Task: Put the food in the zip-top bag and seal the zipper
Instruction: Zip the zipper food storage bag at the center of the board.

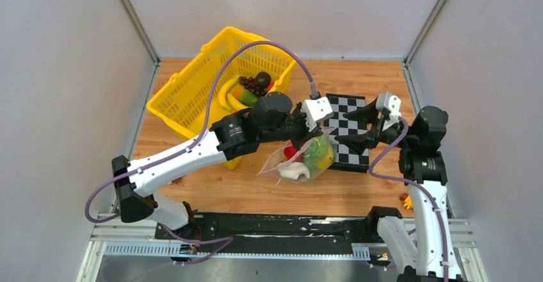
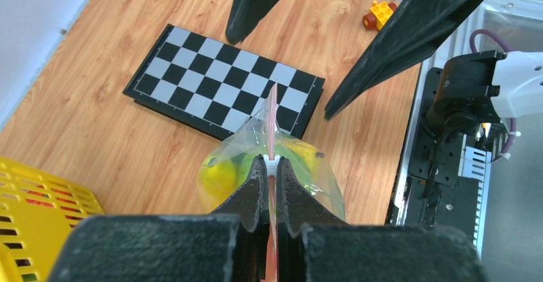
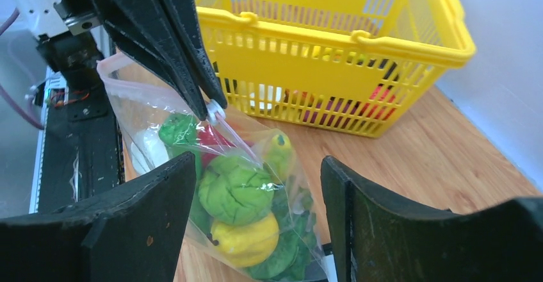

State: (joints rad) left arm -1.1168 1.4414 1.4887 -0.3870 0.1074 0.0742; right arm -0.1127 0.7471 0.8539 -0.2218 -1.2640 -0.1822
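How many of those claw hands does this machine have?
2. The left gripper is shut on the pink zipper of the zip-top bag; the right gripper hangs open beside the bag, above the chessboard.

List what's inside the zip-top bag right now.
Through the zip-top bag's clear wall: green lettuce, a yellow fruit below it, a red piece and a white piece. Darker green pieces crowd the bottom; whatever lies behind them is covered.

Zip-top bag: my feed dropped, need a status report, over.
Left gripper shut on the zipper, zip-top bag hanging with food inside. Right gripper open, facing it, not touching. Nothing between them.
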